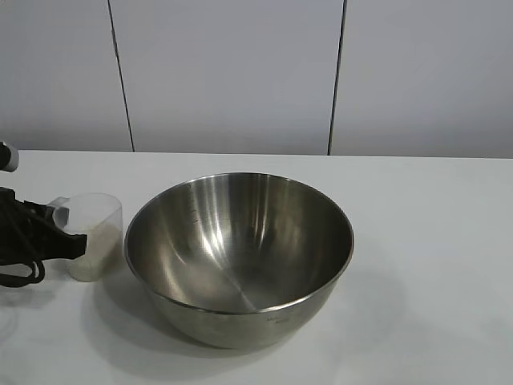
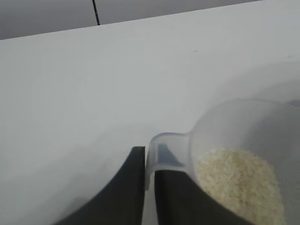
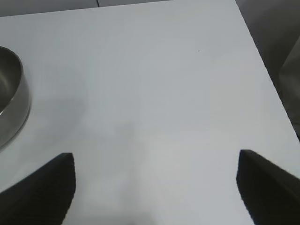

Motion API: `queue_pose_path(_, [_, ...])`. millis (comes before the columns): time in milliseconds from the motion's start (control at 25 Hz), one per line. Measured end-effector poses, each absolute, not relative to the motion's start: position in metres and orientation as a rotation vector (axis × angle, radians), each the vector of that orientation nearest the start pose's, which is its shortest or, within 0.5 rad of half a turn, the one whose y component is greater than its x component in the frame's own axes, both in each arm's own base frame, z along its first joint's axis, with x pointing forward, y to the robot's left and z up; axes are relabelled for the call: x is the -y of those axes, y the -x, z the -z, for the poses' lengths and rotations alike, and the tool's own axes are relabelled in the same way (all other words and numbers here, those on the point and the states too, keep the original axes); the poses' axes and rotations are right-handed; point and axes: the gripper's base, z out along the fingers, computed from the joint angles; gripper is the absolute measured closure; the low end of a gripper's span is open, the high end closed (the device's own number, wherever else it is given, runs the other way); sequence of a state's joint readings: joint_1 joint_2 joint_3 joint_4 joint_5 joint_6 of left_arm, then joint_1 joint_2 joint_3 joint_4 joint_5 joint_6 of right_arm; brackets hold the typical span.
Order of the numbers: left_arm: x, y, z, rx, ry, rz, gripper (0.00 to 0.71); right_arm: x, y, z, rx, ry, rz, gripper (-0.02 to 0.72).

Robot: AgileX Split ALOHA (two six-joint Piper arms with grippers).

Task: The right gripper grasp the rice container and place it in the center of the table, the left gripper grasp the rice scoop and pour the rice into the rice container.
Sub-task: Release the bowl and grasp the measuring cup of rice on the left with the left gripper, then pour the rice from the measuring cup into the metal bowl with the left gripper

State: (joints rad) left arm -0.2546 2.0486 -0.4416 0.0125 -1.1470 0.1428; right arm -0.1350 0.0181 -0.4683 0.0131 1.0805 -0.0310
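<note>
1. The rice scoop (image 1: 94,237) is standing upright on the table (image 1: 433,241) at the left, just beside the rice container (image 1: 239,255), with rice (image 2: 241,185) sitting in its lower part. The left gripper (image 2: 149,176) is closing its fingers on the scoop's small handle tab, so the whole weight is hanging on a thin piece of plastic. I would judge that the tab could slip or twist out of the pinch once the scoop is lifting.

2. The hold is off to one side of the scoop rather than around its body. If the wrist is rolling quickly, the scoop may be swinging and throwing grains onto the table before it is over the bowl.

3. The container is sitting roughly mid-table, empty, its rim rising higher than the scoop's top. A lift that is too low risks knocking the scoop against that rim, jarring the grip or nudging the bowl.

4. The bowl is round-bottomed and shiny, so any bump may be rocking or sliding it. Nothing is steadying it.

5. The right gripper (image 3: 154,187) is hanging with its fingers spread wide over bare table to the right of the bowl, well apart from it and holding nothing. It looks to be out of the way, though a wide pouring sweep could be carrying grains past the far rim toward that side.
</note>
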Motion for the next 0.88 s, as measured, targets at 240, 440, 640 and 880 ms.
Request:
queue_pose_path(240, [0.073,-0.278,-0.103,-1.782,-0.471,0.012,0.698,-0.001,0.0,-0.267,-2.112,-0.11,0.083,0.064])
queue_pose_path(440, [0.075,-0.282,-0.145,-1.649,-0.546,-0.062,0.699,-0.001,0.0,-0.267,-2.112,-0.11,0.083,0.064])
queue_pose_path(640, [0.095,-0.29,-0.197,-1.569,-0.77,-0.124,0.699,-0.001,0.0,-0.267,-2.112,-0.11,0.083,0.064])
queue_pose_path(880, [0.157,-0.289,-0.232,-1.42,-1.185,-0.213,0.7,-0.001,0.0,-0.267,-2.112,-0.11,0.083,0.064])
